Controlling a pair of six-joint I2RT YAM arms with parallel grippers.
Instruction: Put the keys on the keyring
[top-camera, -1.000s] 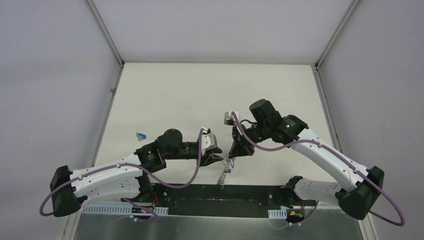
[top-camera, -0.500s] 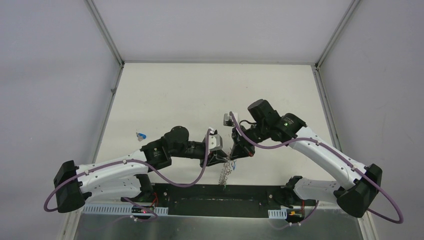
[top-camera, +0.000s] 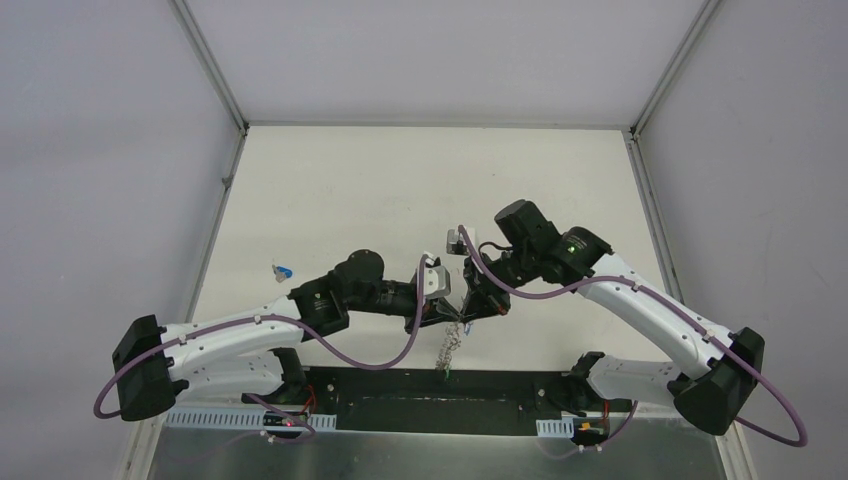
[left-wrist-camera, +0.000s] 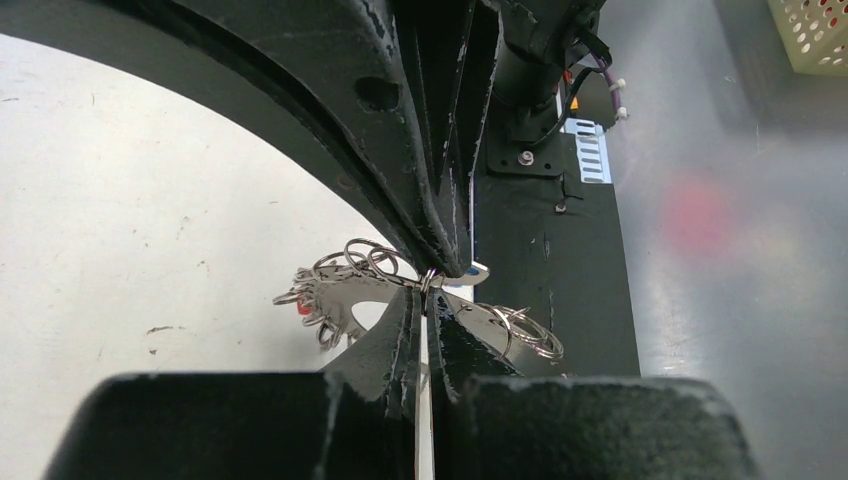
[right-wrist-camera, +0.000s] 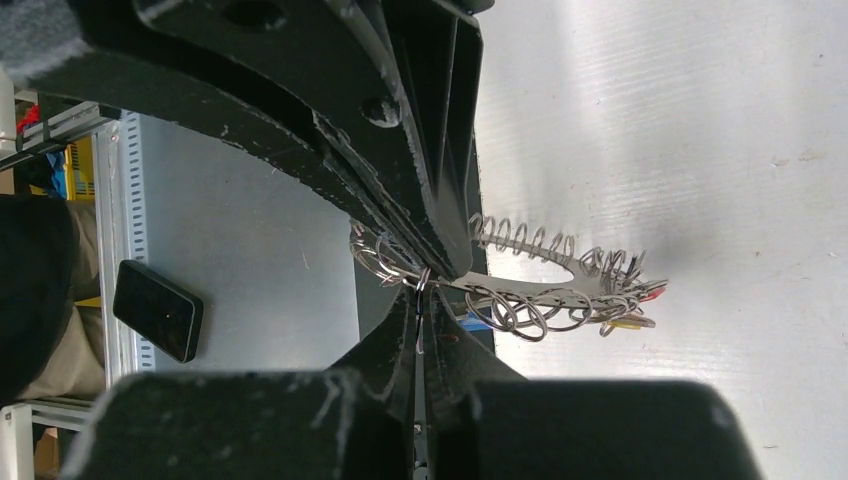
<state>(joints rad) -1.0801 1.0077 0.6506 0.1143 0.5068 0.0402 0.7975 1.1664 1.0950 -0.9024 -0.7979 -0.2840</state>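
Note:
The keyring (top-camera: 450, 350), a silvery ring edged with small wire loops, hangs over the table's near edge. My right gripper (top-camera: 468, 314) is shut on its top edge, and my left gripper (top-camera: 447, 315) meets it tip to tip from the left. In the left wrist view my left gripper (left-wrist-camera: 426, 296) is shut, with a thin strip of the pale table showing between its fingers, touching a small loop of the keyring (left-wrist-camera: 335, 285). In the right wrist view my right gripper (right-wrist-camera: 420, 292) pinches the keyring (right-wrist-camera: 560, 292). Red (right-wrist-camera: 652, 293) and yellow (right-wrist-camera: 625, 322) key tags hang on it. A blue-and-white key (top-camera: 283, 270) lies on the table at left.
The black base strip (top-camera: 400, 385) runs along the near edge under the hanging ring. A dark phone (right-wrist-camera: 158, 310) lies on the metal bench beyond it. A perforated pale basket (left-wrist-camera: 815, 30) stands off the table.
My left gripper has moved right and closed in on the right gripper's tip, now meeting the keyring. The right gripper barely moved; the ring still hangs from it.

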